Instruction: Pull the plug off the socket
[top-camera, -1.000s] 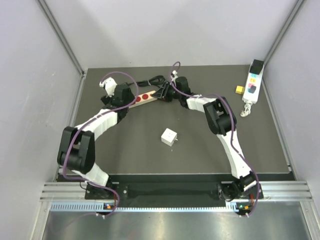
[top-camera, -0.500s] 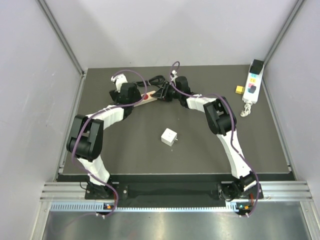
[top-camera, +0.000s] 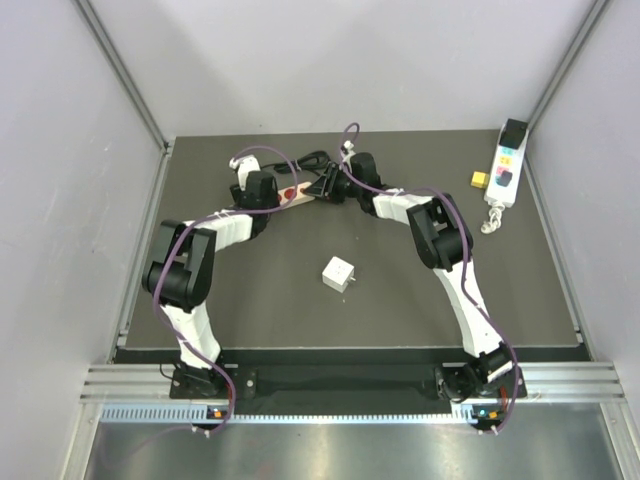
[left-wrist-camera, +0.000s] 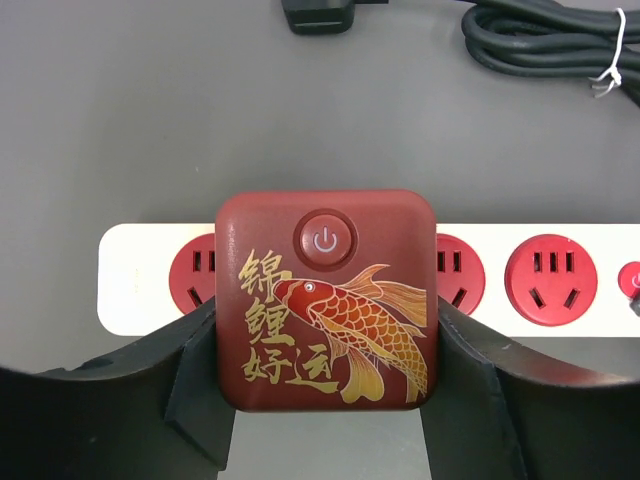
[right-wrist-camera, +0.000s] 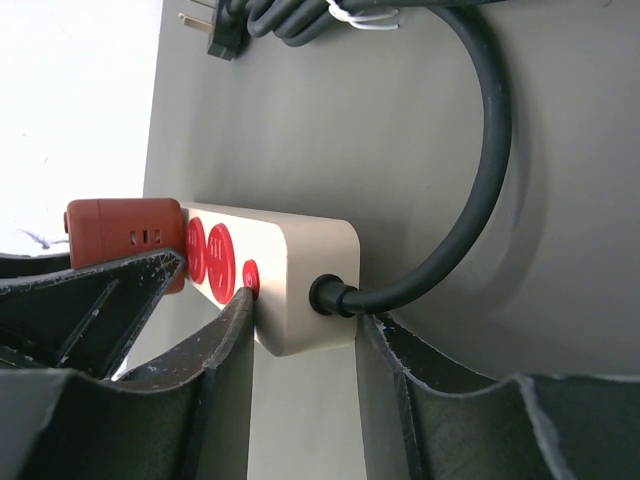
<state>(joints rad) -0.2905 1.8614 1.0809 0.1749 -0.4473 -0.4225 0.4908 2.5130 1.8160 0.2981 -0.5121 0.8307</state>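
Note:
A dark red square plug (left-wrist-camera: 326, 300) with a gold koi and a power button sits in the white power strip (left-wrist-camera: 135, 275) with red sockets. My left gripper (left-wrist-camera: 326, 338) is closed on the plug's two sides, its fingers (left-wrist-camera: 200, 350) touching it. In the right wrist view the plug (right-wrist-camera: 120, 230) stands on the strip (right-wrist-camera: 300, 250). My right gripper (right-wrist-camera: 305, 315) is shut on the strip's cable end. In the top view both grippers, left (top-camera: 262, 190) and right (top-camera: 325, 187), meet at the strip (top-camera: 298, 198) at the back of the table.
The strip's black cable (right-wrist-camera: 480, 180) curves away and lies coiled behind it (left-wrist-camera: 540, 40). A white cube adapter (top-camera: 339, 273) lies mid-table. A white control pendant (top-camera: 503, 170) and a small yellow block (top-camera: 481, 179) sit at the back right.
My left gripper has moved right along the strip onto the plug, its elbow folding in. The right arm and the strip have not moved.

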